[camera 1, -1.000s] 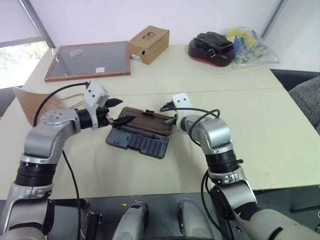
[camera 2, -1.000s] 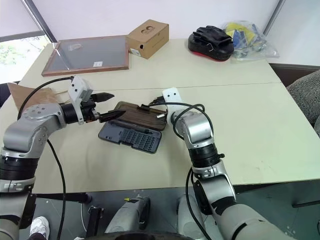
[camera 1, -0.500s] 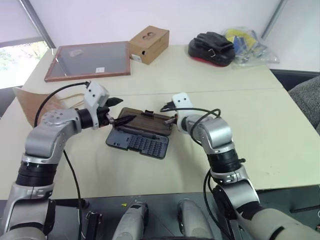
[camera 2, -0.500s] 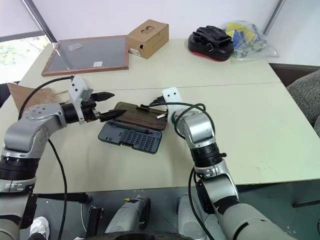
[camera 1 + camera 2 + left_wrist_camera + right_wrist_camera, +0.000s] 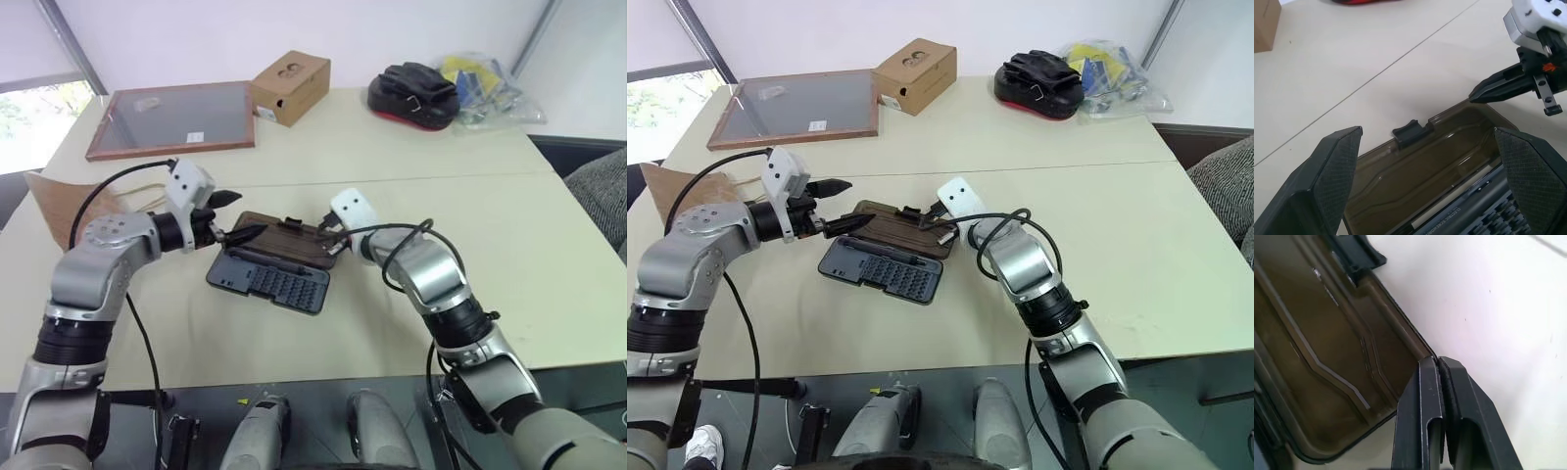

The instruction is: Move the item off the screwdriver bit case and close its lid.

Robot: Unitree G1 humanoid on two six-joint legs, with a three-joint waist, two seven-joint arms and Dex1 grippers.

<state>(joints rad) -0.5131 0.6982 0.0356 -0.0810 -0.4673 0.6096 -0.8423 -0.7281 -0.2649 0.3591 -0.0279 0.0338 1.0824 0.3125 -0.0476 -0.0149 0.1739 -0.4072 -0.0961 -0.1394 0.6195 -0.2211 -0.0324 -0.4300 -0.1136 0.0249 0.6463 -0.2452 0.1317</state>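
The screwdriver bit case [image 5: 274, 282] lies open mid-table, its dark base showing rows of bits. Its lid [image 5: 284, 238], smoky brown, is folded back behind the base, latch tab [image 5: 1410, 132] on the far edge. My left gripper [image 5: 240, 215] is open at the lid's left end, one finger [image 5: 1334, 166] on either side of it in the left wrist view. My right gripper [image 5: 1437, 363] is shut with nothing held, its tips at the lid's right corner. The item, a brown paper bag [image 5: 54, 201], lies at the table's left edge, off the case.
At the back of the table are a wood-framed dark board [image 5: 176, 119], a cardboard box [image 5: 291, 86], a black and red pad [image 5: 416, 93] and a plastic bag [image 5: 485, 86]. A seam [image 5: 441, 178] crosses the table behind the case.
My right wrist has rolled and its elbow has swung out to the right, tips staying at the lid's right corner. The left gripper and the case have not moved.
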